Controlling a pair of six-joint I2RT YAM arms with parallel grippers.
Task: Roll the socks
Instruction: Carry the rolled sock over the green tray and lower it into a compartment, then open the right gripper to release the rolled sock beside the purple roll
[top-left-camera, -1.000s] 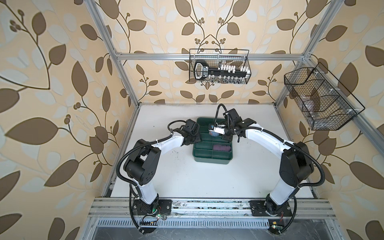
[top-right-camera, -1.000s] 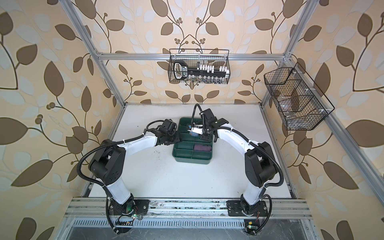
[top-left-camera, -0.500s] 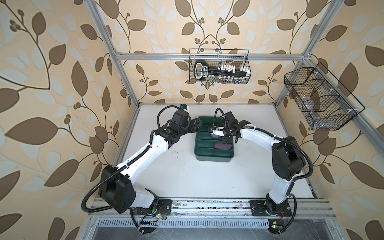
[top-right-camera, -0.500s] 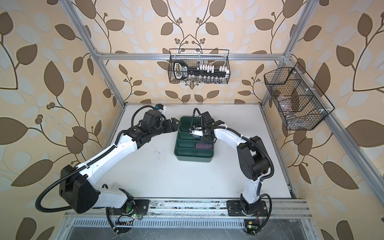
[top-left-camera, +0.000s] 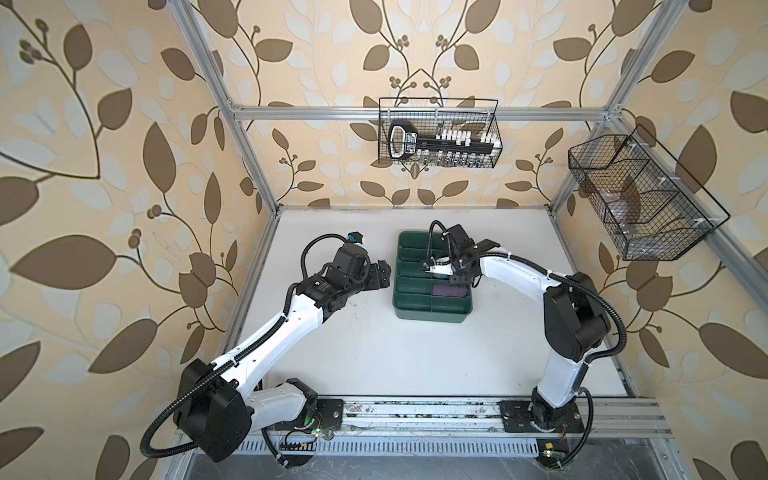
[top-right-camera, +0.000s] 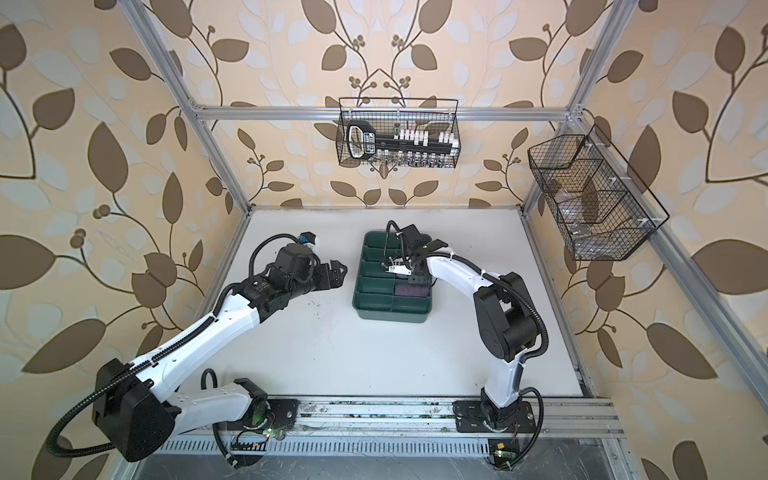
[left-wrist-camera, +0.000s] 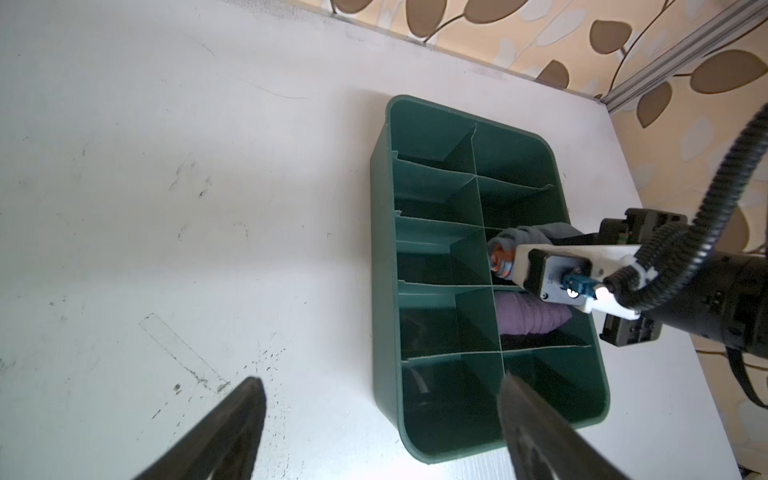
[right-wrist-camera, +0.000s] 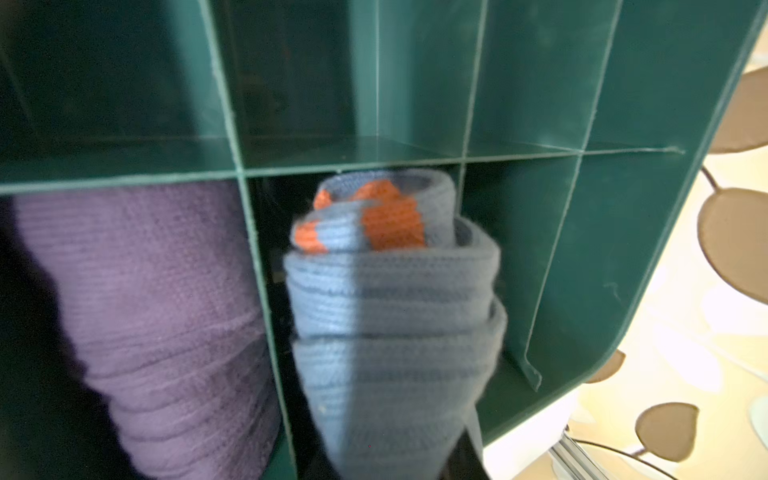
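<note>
The grey-blue sock (right-wrist-camera: 390, 316) is rolled into a tight bundle. Its ribbed layers wrap one around another, and orange patches show at the open end of the roll. It sits partly inside a compartment of the green tray (left-wrist-camera: 380, 257), in the middle row of the column on the 3 o'clock side in a top view. Part of it rises above the dividers.

The purple sock (right-wrist-camera: 158, 316) is also a ribbed, rolled bundle. It lies low in the next compartment, at 6 o'clock from the grey-blue one, with one divider between them. In a top view the purple sock (top-left-camera: 449, 289) shows at about 4 o'clock from the tray's centre.
</note>
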